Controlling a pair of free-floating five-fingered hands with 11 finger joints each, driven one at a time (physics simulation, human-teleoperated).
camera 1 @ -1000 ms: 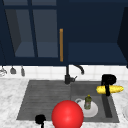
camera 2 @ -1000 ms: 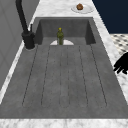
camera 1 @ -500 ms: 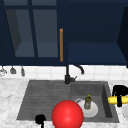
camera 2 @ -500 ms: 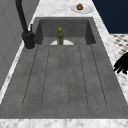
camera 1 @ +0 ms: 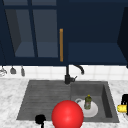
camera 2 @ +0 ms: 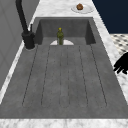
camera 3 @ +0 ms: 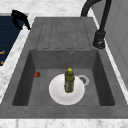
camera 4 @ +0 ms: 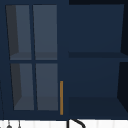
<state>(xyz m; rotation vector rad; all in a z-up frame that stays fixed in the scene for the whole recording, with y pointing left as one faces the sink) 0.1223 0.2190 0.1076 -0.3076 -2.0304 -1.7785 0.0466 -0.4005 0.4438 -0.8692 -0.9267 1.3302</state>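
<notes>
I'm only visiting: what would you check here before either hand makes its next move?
1. Bottle upright on the plate: ok.
2. Left hand holds nothing, by the front edge of the sink: ok.
3. Right hand has firm hold of the yellow thing: cannot tell, cut off at the picture's edge.
4. Where the red ball rests: cannot tell.
5. Faucet stands apart from the bottle: ok.

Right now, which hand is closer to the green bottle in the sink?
Right. The right hand is just past the basin's right rim, level with the bottle; the left hand is farther off, by the front left edge.
</notes>
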